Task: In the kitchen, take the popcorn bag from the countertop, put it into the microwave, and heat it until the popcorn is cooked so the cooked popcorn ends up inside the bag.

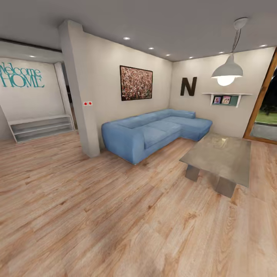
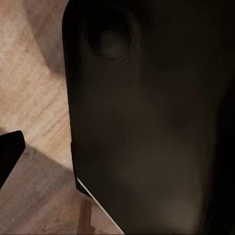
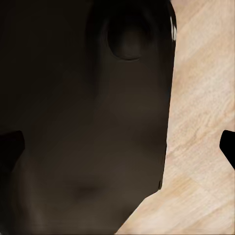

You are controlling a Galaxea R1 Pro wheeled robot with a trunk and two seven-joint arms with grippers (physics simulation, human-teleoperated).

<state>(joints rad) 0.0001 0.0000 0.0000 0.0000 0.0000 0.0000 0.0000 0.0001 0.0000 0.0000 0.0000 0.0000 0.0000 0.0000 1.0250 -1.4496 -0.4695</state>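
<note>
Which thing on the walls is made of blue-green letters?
The "Welcome HOME" sign on the far left wall. It is teal lettering, while the big letter N is dark and the framed picture above the blue sofa is a speckled painting.

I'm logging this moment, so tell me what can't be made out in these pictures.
- Shelf photos: head view, too small to read.
- Doorway at the right: head view, cut off by the edge.
- Floor under the arms: both wrist views, a dark robot part close to the lens hides most of the wood floor.
- Gripper states: dark finger tips sit at the wrist views' edges; unclear.
</note>
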